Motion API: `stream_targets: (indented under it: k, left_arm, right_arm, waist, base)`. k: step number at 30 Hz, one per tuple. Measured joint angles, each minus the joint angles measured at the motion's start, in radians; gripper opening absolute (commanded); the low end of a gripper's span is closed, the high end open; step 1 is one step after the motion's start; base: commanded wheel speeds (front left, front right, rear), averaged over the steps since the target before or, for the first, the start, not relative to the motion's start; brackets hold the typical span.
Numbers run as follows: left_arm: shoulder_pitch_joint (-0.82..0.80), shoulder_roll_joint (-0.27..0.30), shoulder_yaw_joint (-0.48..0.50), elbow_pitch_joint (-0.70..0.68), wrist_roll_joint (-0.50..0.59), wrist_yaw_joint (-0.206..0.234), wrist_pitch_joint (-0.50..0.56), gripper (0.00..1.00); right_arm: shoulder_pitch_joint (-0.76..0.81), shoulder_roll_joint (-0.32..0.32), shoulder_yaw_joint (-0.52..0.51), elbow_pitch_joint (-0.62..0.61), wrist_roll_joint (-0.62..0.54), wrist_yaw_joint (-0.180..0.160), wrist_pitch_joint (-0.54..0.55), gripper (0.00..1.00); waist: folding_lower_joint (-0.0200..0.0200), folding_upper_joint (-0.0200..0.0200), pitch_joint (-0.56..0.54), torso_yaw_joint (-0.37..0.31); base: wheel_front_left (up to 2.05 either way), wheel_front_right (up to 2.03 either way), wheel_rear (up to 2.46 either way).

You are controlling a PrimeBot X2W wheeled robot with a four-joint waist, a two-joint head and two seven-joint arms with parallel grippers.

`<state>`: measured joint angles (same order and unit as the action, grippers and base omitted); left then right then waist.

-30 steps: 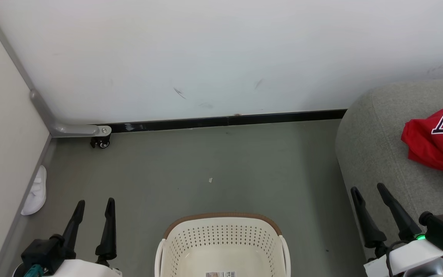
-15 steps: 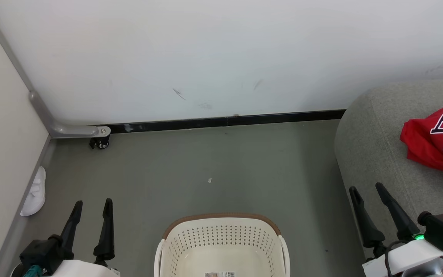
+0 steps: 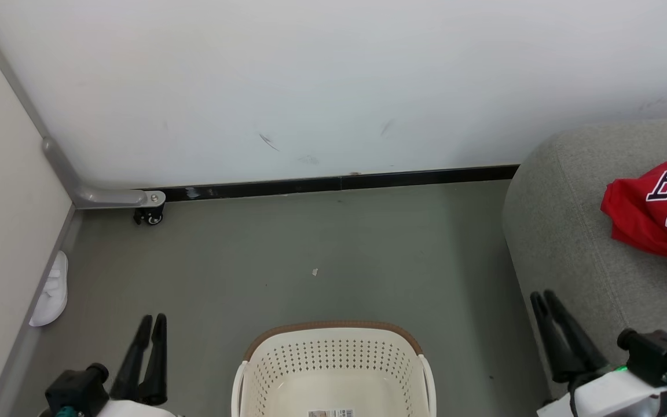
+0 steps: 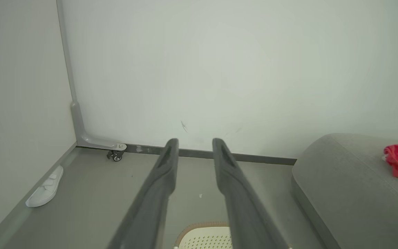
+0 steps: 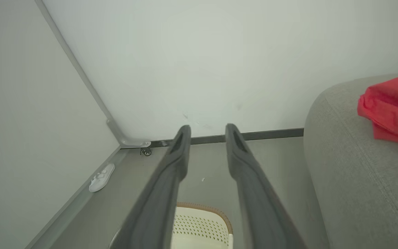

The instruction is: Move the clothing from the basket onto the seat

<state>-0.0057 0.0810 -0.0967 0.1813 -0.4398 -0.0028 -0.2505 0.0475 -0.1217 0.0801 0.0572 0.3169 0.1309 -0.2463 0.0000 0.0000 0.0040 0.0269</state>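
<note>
Grey floor point(image 3: 310, 243) under a white wall point(image 3: 310, 75); basket point(image 3: 333, 325) bottom centre; jersey point(image 3: 634, 208) on sofa point(image 3: 565, 243), right edge. Your left gripper point(image 3: 154, 317) and right gripper point(image 3: 543, 294) are slightly spread, empty.

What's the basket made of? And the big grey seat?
The basket looks like smooth cream plastic: stiff walls punched with neat rows of holes, brown rim. The seat looks covered in soft grey woven fabric, matte and slightly fuzzy, with a stitched seam.
</note>
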Motion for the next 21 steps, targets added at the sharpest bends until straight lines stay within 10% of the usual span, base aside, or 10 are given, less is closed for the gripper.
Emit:
stream_targets:
  k: [21]
  left_arm:
    - [0.017, -0.020, 0.029, 0.055, -0.204, -0.019, 0.067, 0.00]
  right_arm:
    - [0.031, 0.025, -0.003, 0.026, 0.232, 0.000, 0.028, 0.00]
  waist:
    - [0.0005, 0.0000, -0.001, -0.005]
  base:
    - [0.00, 0.00, 0.00]
